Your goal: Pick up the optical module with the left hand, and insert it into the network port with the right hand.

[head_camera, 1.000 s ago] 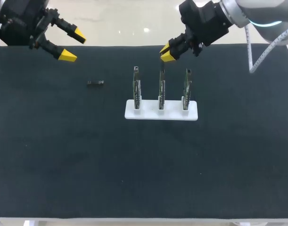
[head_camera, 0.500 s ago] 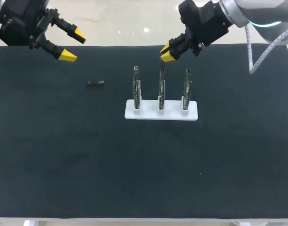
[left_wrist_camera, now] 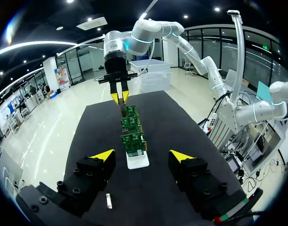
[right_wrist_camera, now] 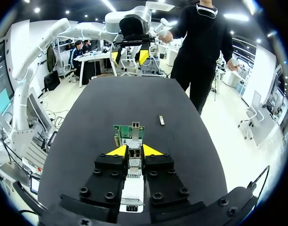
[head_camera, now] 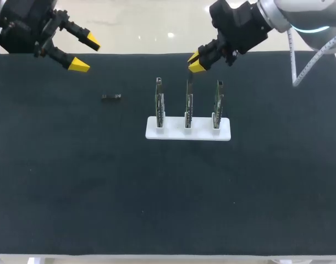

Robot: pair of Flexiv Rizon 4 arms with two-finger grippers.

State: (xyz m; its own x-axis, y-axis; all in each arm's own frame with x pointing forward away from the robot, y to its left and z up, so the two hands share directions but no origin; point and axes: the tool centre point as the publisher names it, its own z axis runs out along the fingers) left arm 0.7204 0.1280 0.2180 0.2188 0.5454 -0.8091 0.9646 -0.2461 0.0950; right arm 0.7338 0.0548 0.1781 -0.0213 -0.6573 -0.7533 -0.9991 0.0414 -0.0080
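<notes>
My right gripper (head_camera: 195, 61) is shut on a slim dark optical module (head_camera: 188, 78), which hangs from its yellow tips just above the middle circuit board (head_camera: 188, 103). In the right wrist view the module (right_wrist_camera: 133, 162) sits between the fingers of the gripper (right_wrist_camera: 133, 151), in line with the board's port (right_wrist_camera: 130, 134). A second optical module (head_camera: 111, 97) lies flat on the black mat, left of the boards. My left gripper (head_camera: 84, 52) stands open at the far left corner, above and behind that module, with nothing between its fingers (left_wrist_camera: 102, 155).
Three circuit boards stand upright in a white holder (head_camera: 178, 134) at mid-table. The left board (head_camera: 159, 102) and the right board (head_camera: 218, 104) flank the middle one closely. The black mat (head_camera: 168, 198) covers the whole table.
My right gripper has edged very slightly to the right with the module. The left arm and the loose module have not moved.
</notes>
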